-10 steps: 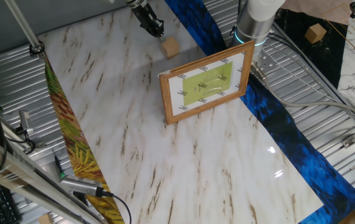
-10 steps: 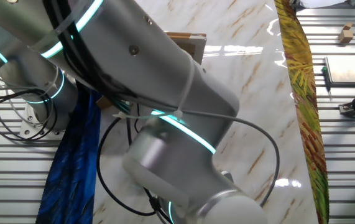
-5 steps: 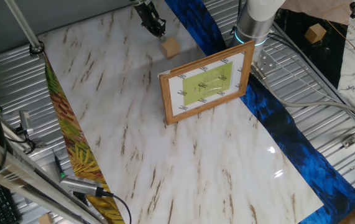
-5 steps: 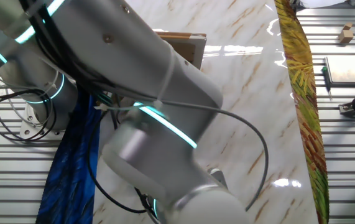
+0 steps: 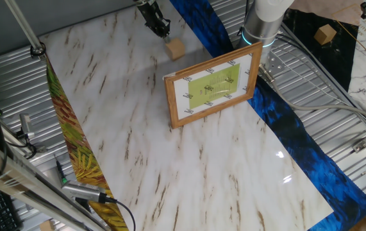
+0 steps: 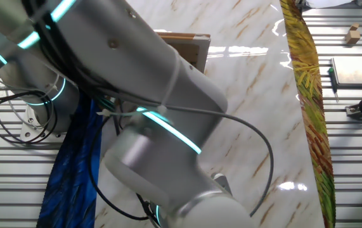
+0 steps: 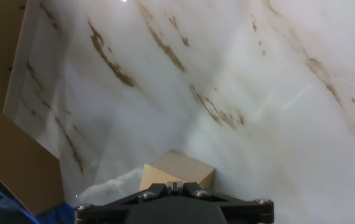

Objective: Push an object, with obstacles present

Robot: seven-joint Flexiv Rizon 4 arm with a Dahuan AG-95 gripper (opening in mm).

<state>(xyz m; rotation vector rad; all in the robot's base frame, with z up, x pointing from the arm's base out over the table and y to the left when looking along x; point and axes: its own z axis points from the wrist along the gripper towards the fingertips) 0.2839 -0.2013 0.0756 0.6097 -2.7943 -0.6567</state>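
We see the gripper low over the marble table, jaws pinched together with nothing between them. Just right of it sits the small wooden block; whether they touch, we cannot tell. Further right, the framed picture stands upright.

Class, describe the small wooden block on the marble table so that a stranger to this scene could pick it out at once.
Find the white marble table with a wooden picture frame standing on it. Behind the frame, near the blue cloth edge, a small cube sits by the tip of the tool. It is the only block on the marble; a similar one lies off the table.
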